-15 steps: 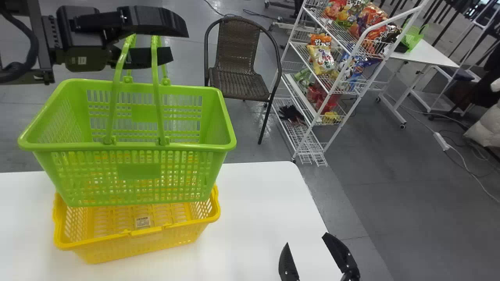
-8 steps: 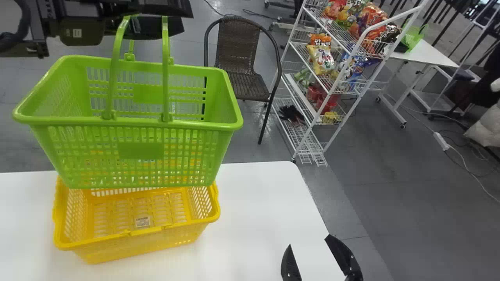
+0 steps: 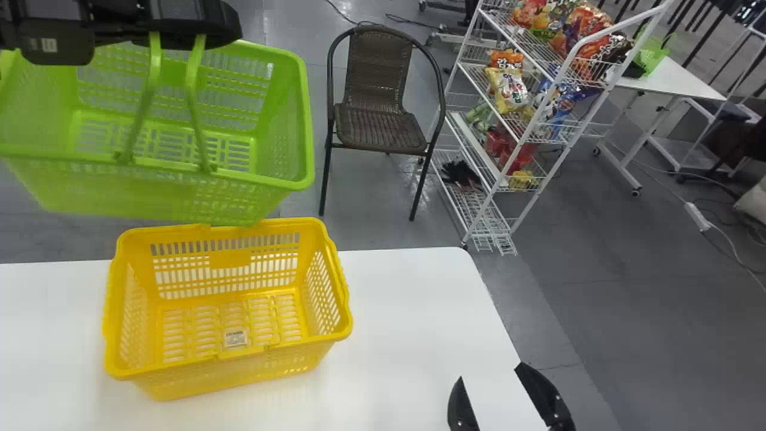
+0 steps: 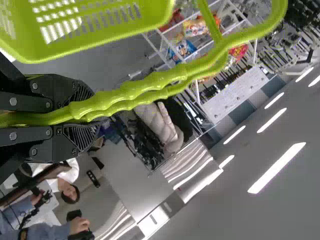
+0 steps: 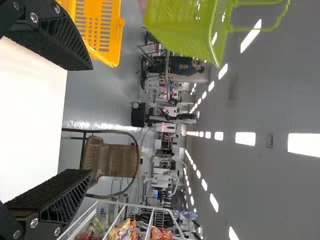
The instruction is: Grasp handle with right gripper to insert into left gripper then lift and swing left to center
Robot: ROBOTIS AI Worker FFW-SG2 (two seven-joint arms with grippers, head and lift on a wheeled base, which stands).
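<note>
In my head view, I have the green basket hanging at the upper left, past the far edge of the white surface. My left gripper is at the top left with the basket's two handles rising to it. The yellow basket sits upright on the surface, and in this view its far rim meets the green basket's lower part. My right gripper is at the bottom edge, right of center, fingers well spread and holding nothing. Behind the surface I see a brown wicker chair and a white wire rack with snack bags. In my left wrist view, the fingers are clamped around both handles, pressed together along their ridged grips, and part of the green basket shows alongside. In my right wrist view, the fingers stand wide apart, empty, near the surface; the green basket is higher than the yellow one and apart from it, with the chair between and beyond my fingertips.
</note>
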